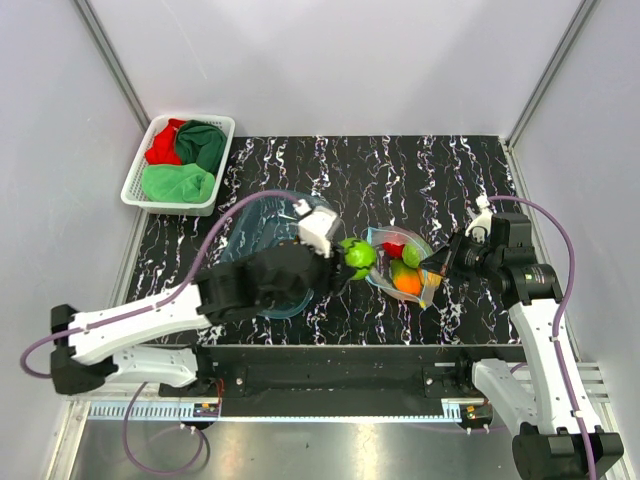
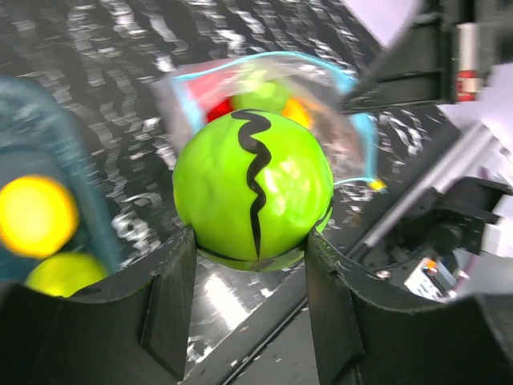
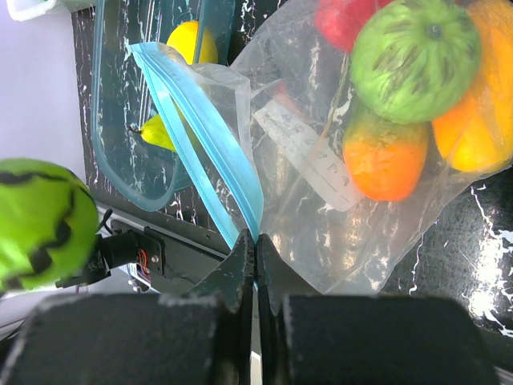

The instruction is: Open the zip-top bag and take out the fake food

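The clear zip-top bag (image 1: 405, 268) with a teal-blue zip strip (image 3: 200, 128) lies at the table's middle, its mouth open toward the left. Inside it are a red piece (image 3: 341, 20), a green piece (image 3: 417, 56) and orange pieces (image 3: 385, 160). My right gripper (image 3: 255, 241) is shut on the bag's edge next to the zip strip. My left gripper (image 2: 250, 241) is shut on a bright green fake fruit (image 2: 252, 188) with a black wavy line, held just outside the bag's mouth; it also shows in the top view (image 1: 358, 256).
A translucent blue tub (image 1: 270, 255) sits under my left arm, holding a yellow fruit (image 2: 36, 215) and a yellow-green one (image 2: 64, 273). A white basket (image 1: 135, 185) with red and green cloths stands at the back left. The table's front edge lies well in front of both grippers.
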You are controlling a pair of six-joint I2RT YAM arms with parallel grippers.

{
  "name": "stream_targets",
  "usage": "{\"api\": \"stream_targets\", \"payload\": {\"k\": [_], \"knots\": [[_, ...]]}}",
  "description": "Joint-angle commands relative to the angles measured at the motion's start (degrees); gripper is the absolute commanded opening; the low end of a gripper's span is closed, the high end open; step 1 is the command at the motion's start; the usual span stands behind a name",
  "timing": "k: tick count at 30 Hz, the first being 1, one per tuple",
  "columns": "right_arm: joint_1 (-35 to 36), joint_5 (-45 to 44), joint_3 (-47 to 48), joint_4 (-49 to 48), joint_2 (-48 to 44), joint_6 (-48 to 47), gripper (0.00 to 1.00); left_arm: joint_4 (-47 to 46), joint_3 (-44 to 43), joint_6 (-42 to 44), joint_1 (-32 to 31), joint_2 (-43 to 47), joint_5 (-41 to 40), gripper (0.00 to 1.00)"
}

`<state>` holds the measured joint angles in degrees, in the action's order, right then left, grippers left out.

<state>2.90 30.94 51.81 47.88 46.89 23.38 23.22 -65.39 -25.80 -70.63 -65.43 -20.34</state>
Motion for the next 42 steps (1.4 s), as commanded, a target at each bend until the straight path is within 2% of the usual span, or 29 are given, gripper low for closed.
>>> {"api": "stream_targets", "payload": {"k": [1, 6, 9, 16, 26, 30, 31, 34, 36, 37, 39, 42], "knots": [[0.18, 0.35, 0.22, -1.65, -0.58, 0.27, 0.00, 11.73, 3.24, -5.47, 1.72, 4.60, -11.55, 0.00], [0.27, 0.44, 0.22, -1.65, -0.66, 0.27, 0.00, 25.17, 8.24, -17.58, 8.47, 8.73, -14.47, 0.00], [0.36, 0.53, 0.22, -1.82, -0.93, 0.27, 0.00, 27.92, 12.46, -22.95, 11.12, 10.84, -15.08, 0.00], [0.35, 0.70, 0.13, -1.74, -0.84, 0.27, 0.00, 28.02, 19.94, -28.78, 14.47, 13.49, -17.19, 0.00], [0.36, 0.70, 0.04, -1.82, -1.01, 0.18, 0.00, 22.74, 19.95, -27.02, 15.61, 0.75, -16.14, 0.00], [0.36, 0.96, 0.04, -1.82, -1.10, 0.27, 0.00, 22.66, 18.89, -28.07, 15.61, -1.46, -16.31, 0.28], [0.36, 0.97, 0.04, -1.82, -1.02, 0.27, 0.00, 22.66, 18.80, -28.07, 15.70, -1.02, -16.40, 0.45], [0.36, 1.05, 0.04, -1.82, -1.10, 0.27, 0.00, 22.74, 18.45, -27.90, 15.70, 1.08, -16.31, 0.66], [0.36, 1.14, 0.04, -1.82, -1.02, 0.27, 0.00, 22.66, 18.10, -26.94, 15.70, 2.40, -15.26, 0.76], [0.36, 1.14, 0.04, -1.91, -1.02, 0.27, 0.00, 22.48, 17.66, -26.50, 15.61, 3.54, -14.91, 0.91], [0.53, 1.05, 0.04, -1.82, -1.02, 0.18, 0.00, 22.39, 17.05, -25.00, 15.61, 4.69, -13.85, 0.99], [0.44, 1.05, -0.04, -1.91, -1.02, 0.27, 0.00, 22.31, 15.73, -23.86, 15.61, 7.67, -12.63, 0.98]]}}
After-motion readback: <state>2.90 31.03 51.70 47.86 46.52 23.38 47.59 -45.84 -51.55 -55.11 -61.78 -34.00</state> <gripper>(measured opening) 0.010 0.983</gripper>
